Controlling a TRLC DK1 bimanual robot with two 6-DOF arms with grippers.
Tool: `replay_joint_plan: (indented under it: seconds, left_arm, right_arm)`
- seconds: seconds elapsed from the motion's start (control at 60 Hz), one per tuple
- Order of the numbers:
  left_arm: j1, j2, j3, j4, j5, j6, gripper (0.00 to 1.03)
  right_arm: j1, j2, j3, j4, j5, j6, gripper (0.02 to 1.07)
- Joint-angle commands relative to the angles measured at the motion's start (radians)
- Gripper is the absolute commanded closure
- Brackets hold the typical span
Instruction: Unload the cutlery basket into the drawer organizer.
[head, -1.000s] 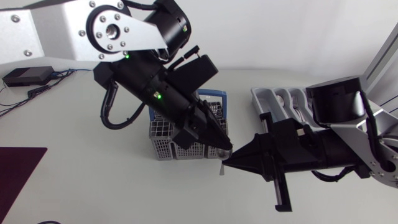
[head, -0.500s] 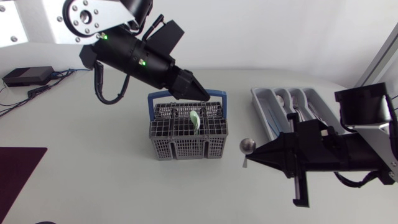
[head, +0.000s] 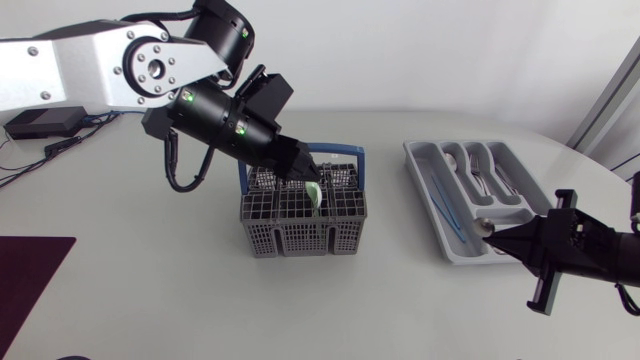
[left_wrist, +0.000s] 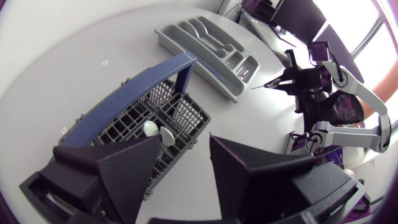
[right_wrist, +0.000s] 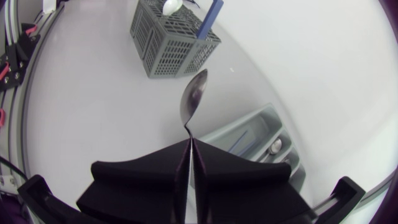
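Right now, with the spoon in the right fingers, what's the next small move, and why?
Probably ease the right gripper a little over the drawer organizer and line the spoon up with a compartment before opening. The gripper is shut on the spoon's handle. In the head view, the bowl reaches only the organizer's near end.

grey basket (head: 300, 236) w/ blue handle (head: 343, 151), grey organizer (head: 421, 184)
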Motion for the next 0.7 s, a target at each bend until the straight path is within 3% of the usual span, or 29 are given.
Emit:
replay_joint_plan:
  seconds: [0.0, 0.183, 0.417, 0.683]
  left_arm:
    - [-0.007, 0.025, -0.034, 0.009, -0.014, -0.032, 0.3]
    - [-0.006, 0.031, -0.036, 0.009, -0.017, -0.035, 0.3]
    - [-0.004, 0.045, -0.029, 0.009, -0.027, -0.043, 0.3]
    - [-0.001, 0.056, -0.025, 0.009, -0.045, -0.052, 0.3]
  right_arm:
    - [-0.074, 0.055, 0.01, -0.011, 0.002, -0.128, 1.01]
    - [-0.189, 0.167, 0.057, 0.007, 0.011, -0.238, 1.01]
    - [-0.255, 0.307, 0.113, 0.123, 0.066, -0.295, 1.01]
    - [-0.235, 0.443, 0.096, 0.38, 0.21, -0.31, 1.01]
